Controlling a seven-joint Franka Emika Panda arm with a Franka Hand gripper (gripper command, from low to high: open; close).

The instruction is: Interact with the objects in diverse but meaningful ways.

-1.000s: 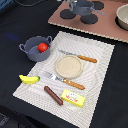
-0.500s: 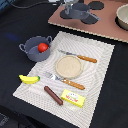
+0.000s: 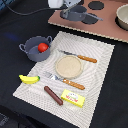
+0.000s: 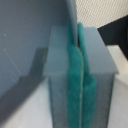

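Note:
My gripper (image 3: 68, 8) is at the back over the toy stove, at the rim of the grey long-handled saucepan (image 3: 76, 13). In the wrist view its green pads (image 4: 72, 75) are pressed together on a thin grey wall, the saucepan's rim (image 4: 76, 22). The grey two-handled pot (image 3: 35, 49) stands at the mat's left edge in the exterior view, with the red tomato (image 3: 43, 47) inside. The yellow banana (image 3: 29, 78), brown sausage (image 3: 53, 95) and yellow packet (image 3: 73, 98) lie along the mat's near edge.
A striped placemat (image 3: 100, 75) carries a tan plate (image 3: 69, 66), a knife (image 3: 78, 57) and a fork (image 3: 64, 80). The brown stove board (image 3: 107, 25) has black burners (image 3: 96, 5). A beige bowl (image 3: 123, 16) stands at its right end in the exterior view.
The gripper and the saucepan have shifted a little toward the exterior view's left on the stove. Everything on the mat has stayed put.

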